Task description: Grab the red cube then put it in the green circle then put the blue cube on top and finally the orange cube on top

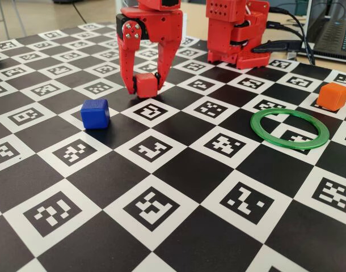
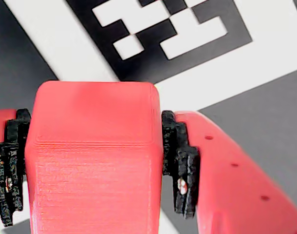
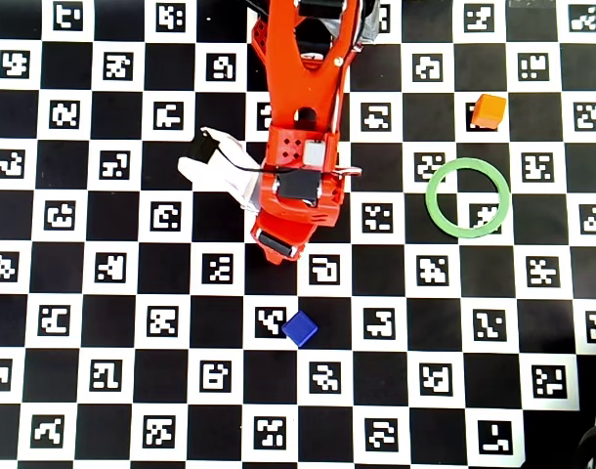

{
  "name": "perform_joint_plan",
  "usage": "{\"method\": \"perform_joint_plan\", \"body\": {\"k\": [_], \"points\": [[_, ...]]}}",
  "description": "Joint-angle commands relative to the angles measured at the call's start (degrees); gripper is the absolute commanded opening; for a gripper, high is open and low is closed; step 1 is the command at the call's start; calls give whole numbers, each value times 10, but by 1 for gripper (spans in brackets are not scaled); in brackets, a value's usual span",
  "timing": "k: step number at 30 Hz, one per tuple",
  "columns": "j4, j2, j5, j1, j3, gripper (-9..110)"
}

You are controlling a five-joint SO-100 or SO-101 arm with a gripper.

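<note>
Checkerboard marker mat (image 1: 178, 170) underneath. Red cube (image 1: 145, 85) pinched between the closed jaws of gripper (image 1: 144, 89), well apart from green circle (image 1: 289, 128). Risk: slipping in transit or clipping the ring's rim.

The board (image 1: 178, 170) is a checkerboard of black squares and white squares, each white one carrying a black blocky marker, no two alike; the red cube (image 1: 145, 85), upper middle of the fixed view, is a matte, slightly pinkish red, nearly the same as the bright red gripper (image 1: 144, 86) around it; in the wrist view the fingers carry black pads (image 2: 181, 163); the blue cube (image 1: 95, 113) at left is deep blue; the green circle (image 1: 264, 135) at right is glossy green; the orange cube (image 1: 333, 96) at the right edge is bright orange.
</note>
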Motion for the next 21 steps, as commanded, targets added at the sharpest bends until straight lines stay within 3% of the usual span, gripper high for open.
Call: {"method": "perform_joint_plan", "body": {"k": [1, 11, 21], "points": [[69, 70, -18, 8, -89, 8], [238, 57, -23, -85, -263, 8], [286, 52, 87, -276, -317, 8]]}}
